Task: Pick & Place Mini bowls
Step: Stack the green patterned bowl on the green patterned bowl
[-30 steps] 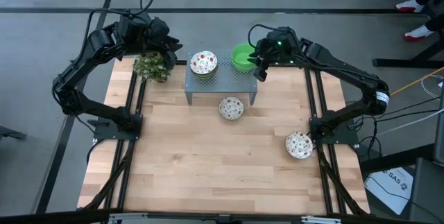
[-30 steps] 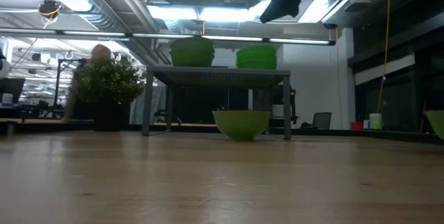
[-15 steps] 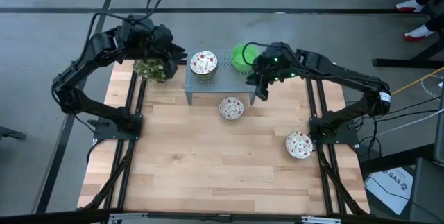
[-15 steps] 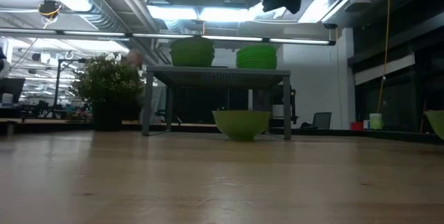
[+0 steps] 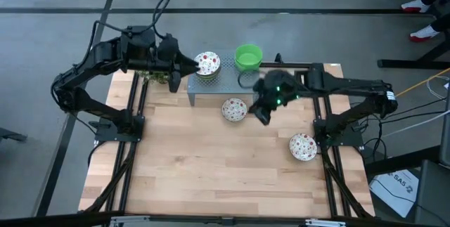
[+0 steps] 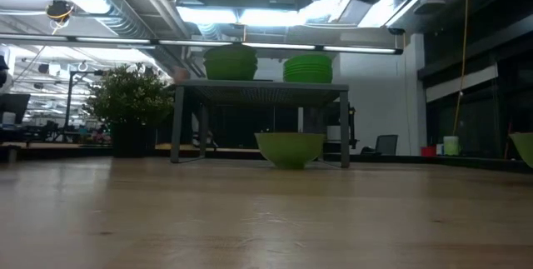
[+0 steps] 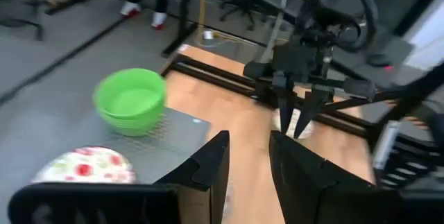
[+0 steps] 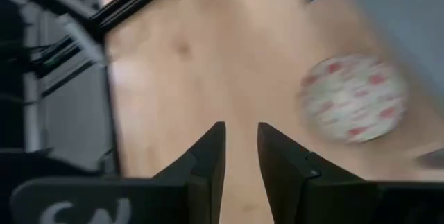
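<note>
A stack of speckled mini bowls and a stack of green ones stand on the grey perforated stand. Both stacks also show in the left wrist view, speckled and green. One speckled bowl sits on the table in front of the stand, another near the right edge. My right gripper hovers open just right of the front bowl, which shows in its wrist view. My left gripper is open beside the stand's left end, touching nothing.
A small potted plant stands at the far left, mostly under my left arm. The stand's legs rest on the table. The wooden table stretches bare toward the near edge. Black rails run along both sides.
My right gripper has left the spot over the green stack and swung toward the near edge, ending beside the speckled bowl in front of the stand. My left gripper has moved right, from over the plant toward the stand's left end. No bowl has moved.
</note>
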You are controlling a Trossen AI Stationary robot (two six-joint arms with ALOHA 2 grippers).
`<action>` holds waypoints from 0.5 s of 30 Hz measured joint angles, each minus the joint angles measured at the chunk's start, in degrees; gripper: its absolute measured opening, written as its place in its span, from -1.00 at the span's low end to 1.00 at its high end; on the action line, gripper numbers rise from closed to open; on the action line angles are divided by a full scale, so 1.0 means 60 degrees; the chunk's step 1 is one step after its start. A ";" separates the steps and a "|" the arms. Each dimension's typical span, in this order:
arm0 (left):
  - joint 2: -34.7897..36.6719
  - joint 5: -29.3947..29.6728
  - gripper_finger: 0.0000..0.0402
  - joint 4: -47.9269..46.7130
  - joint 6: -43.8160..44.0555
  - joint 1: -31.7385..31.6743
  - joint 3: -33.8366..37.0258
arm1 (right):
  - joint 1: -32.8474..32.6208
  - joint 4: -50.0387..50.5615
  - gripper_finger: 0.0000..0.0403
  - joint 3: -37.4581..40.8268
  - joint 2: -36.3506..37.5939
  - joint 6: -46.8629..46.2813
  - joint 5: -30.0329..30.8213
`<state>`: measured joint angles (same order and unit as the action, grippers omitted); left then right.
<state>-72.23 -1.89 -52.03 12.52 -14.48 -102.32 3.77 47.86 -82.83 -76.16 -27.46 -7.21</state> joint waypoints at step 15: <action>-0.0006 0.0966 -0.51 -0.0004 0.1580 0.2853 0.0000 | -0.4551 0.1608 -0.75 0.0000 -0.0040 -0.4914 0.0012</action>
<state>-72.26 3.90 -52.05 22.00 2.63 -102.32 -23.54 57.50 -82.83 -76.40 -56.94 -7.14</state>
